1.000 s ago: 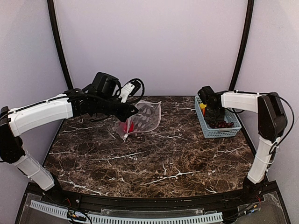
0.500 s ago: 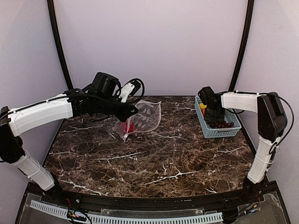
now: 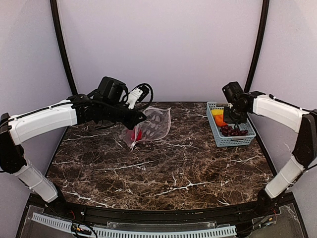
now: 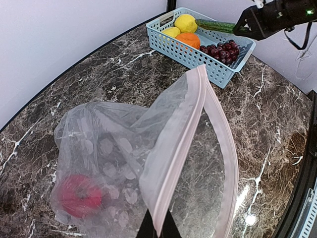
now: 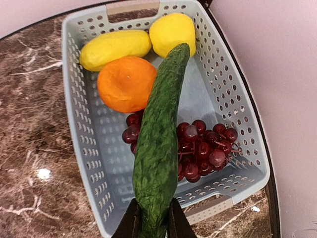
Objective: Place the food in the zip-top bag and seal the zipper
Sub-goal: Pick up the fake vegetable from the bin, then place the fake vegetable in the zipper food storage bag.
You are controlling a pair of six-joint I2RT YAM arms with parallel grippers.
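Right end effector (image 5: pixel 151 220) gripped the green cucumber (image 5: pixel 161 134) over the blue basket (image 5: pixel 74 99). Left end effector (image 4: pixel 158 230), closed, pinched the zipper (image 4: pixel 173 163), holding the zip-top bag (image 4: pixel 109 134) open, red apple (image 4: pixel 79 196) inside. Likely next: carry the cucumber across the worktop (image 3: pixel 163 168) into the bag's mouth.

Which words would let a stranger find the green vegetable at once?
Find the light-blue basket at the table's far right corner. The right gripper holds one long piece over it: the cucumber. It alone is green; the fruits below are yellow, orange and purple.
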